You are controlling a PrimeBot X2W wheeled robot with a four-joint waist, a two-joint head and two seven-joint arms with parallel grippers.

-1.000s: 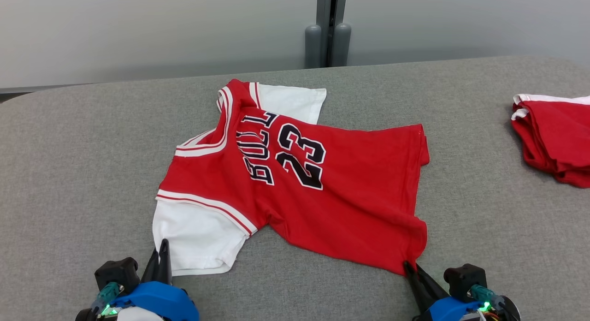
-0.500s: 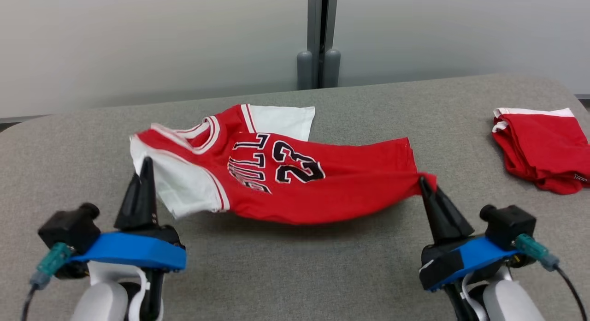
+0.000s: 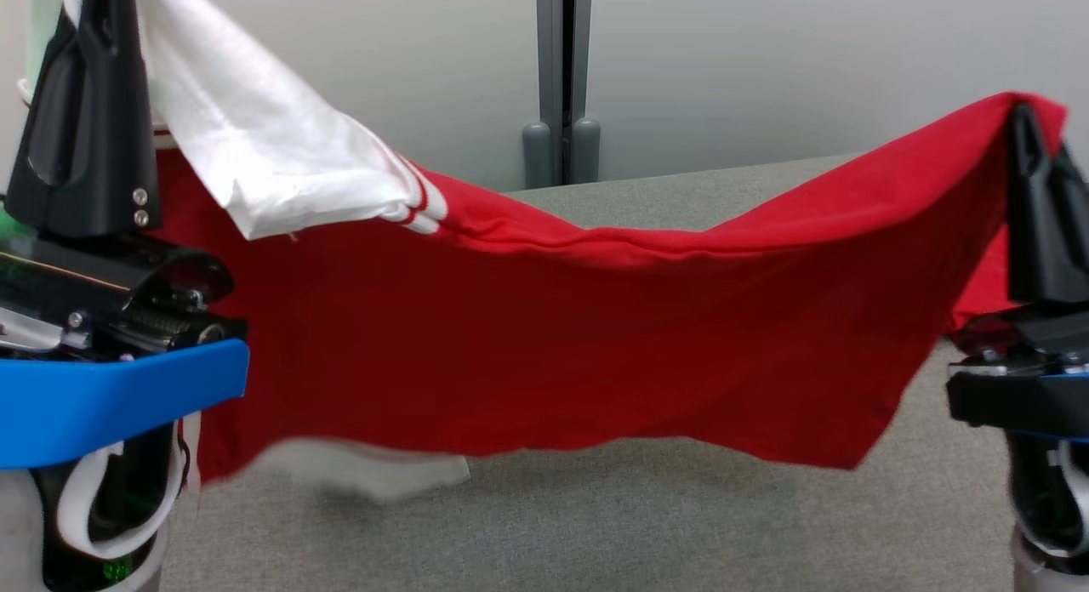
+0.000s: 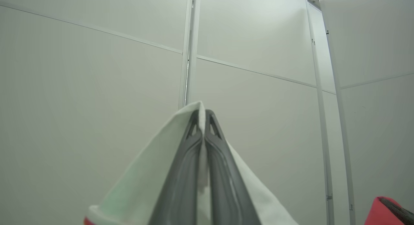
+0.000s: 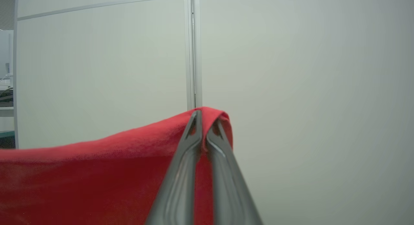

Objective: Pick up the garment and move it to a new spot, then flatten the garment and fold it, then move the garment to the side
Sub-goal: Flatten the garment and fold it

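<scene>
Head view, garment: our red garment point(image 3: 544, 345) hangs in the air between the two arms. It sags in the middle, and its lower edge is just above the grey counter point(image 3: 595, 524).
Head view, left fingers point(image 3: 85, 124): raised high at the upper left and closed on the white sleeve point(image 3: 281, 167).
Head view, right fingers point(image 3: 1034, 209): at the upper right, closed on a red corner and looking a little lower than the left.
Left wrist view: our fingers point(image 4: 184, 173) are pressed together with white cloth pinched between them and draped to both sides.
Right wrist view: our fingers point(image 5: 184, 176) are pinched narrow on red cloth that folds over their tips.
Step in hand: we judge this to be the carry to a new spot.
Doing it well: we should hold both pinches firm, move the arms at one pace and level the two ends. The hanging edge should touch the counter first, then we draw back so the cloth lays out flat.
Watch: the blurred lower sleeve point(image 3: 374, 473) could tuck under.
</scene>
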